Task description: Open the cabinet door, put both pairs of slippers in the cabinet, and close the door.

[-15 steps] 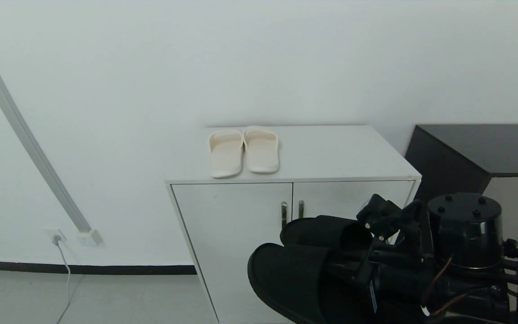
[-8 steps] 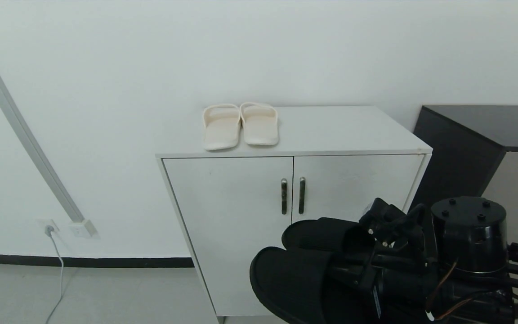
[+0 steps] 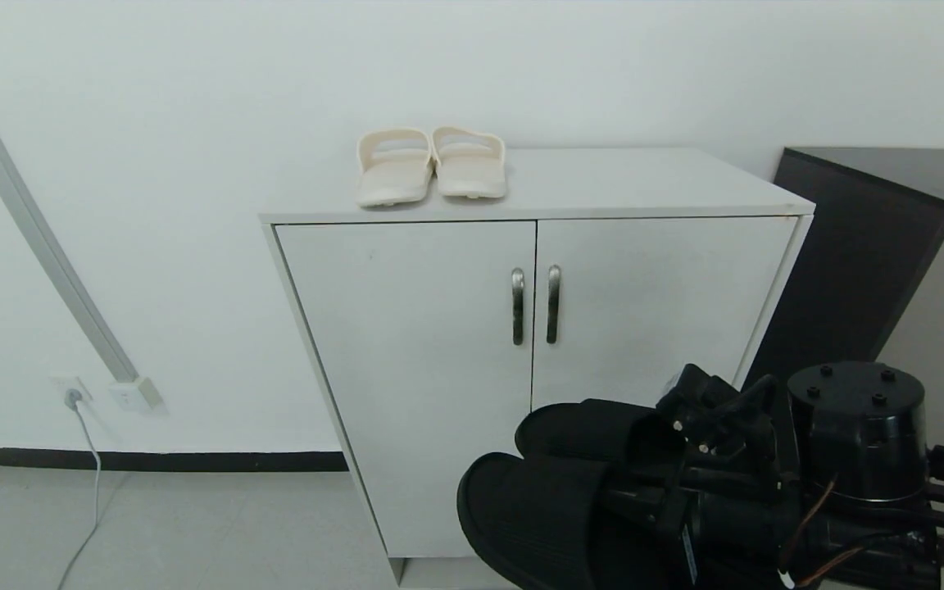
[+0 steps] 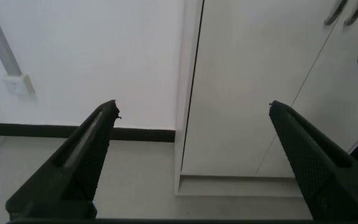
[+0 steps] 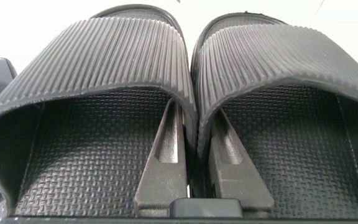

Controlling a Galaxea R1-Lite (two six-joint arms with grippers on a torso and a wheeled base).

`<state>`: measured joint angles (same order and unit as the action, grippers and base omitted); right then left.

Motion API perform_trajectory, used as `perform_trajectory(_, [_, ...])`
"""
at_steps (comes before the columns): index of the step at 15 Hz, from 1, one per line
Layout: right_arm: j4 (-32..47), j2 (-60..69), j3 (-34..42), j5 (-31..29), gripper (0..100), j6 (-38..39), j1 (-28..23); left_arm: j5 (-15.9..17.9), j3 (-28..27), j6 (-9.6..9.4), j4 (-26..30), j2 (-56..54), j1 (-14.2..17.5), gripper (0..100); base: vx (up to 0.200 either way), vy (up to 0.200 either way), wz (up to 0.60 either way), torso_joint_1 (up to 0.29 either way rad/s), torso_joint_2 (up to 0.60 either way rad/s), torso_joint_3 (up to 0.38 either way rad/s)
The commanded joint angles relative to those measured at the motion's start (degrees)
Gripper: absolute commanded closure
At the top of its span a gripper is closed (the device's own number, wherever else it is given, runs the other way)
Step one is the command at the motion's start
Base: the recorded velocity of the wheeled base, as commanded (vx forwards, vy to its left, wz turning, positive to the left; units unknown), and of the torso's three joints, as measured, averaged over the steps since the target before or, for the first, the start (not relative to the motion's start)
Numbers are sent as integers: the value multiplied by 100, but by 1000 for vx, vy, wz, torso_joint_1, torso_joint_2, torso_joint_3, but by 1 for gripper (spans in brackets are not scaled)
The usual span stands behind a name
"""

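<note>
Right now the white cabinet (image 3: 644,180) stands in the middle of the head view, against a pale wall. Its left door (image 3: 406,360) and right door (image 3: 652,303) are both shut, and the two upright metal handles (image 3: 518,306) sit side by side at the seam. The cream slippers (image 3: 431,164) lie as a pair on the cabinet top, toward its upper left corner, touching each other with toes toward the wall. The black slippers (image 3: 554,500) are in the lower right of the head view, in front of the right door and below the handles, off the floor and side by side. In the right wrist view, the right gripper (image 5: 196,115) has one finger inside each slipper. The fingers are drawn narrow, pinching the two inner side walls together under the ribbed straps. In the head view the dark arm and the dark slippers blend, so the grip point there is hard to make out. The left gripper (image 4: 192,107) is spread wide with nothing between its fingers. It is low down and faces the cabinet's lower left corner, with the floor below it. A wall socket (image 3: 70,392) with a grey cable (image 3: 87,492) sits at lower left, and a dark cabinet (image 3: 857,270) stands at the right edge.
</note>
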<state>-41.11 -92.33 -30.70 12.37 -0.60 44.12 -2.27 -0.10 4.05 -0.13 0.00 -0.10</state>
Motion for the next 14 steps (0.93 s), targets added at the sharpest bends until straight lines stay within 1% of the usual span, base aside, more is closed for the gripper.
perform_trajectory(1, [-11,5,37,2,100,-11,0,25,1,-53,5,9,1,0,0,0,0,-100,456,364])
perform_trajectory(2, [-47,13,73,2,100,-2,0,86,1,-80,5,9,1,0,0,0,0,-95,452,359])
perform_trajectory(7, [-257,13,204,-7,100,-151,9,95,1,-62,5,9,1,0,0,0,0,-43,439,389])
perform_trajectory(10, [-266,-31,248,-7,100,-151,9,69,1,-53,5,9,1,0,0,0,0,-1,58,50])
perform_trajectory(12, [-266,-31,240,-7,100,-151,0,77,-8,0,5,9,1,0,0,0,0,0,0,0])
perform_trajectory(14, [-266,-31,248,-7,100,-151,0,77,-8,-9,5,18,1,0,0,0,0,-7,141,151])
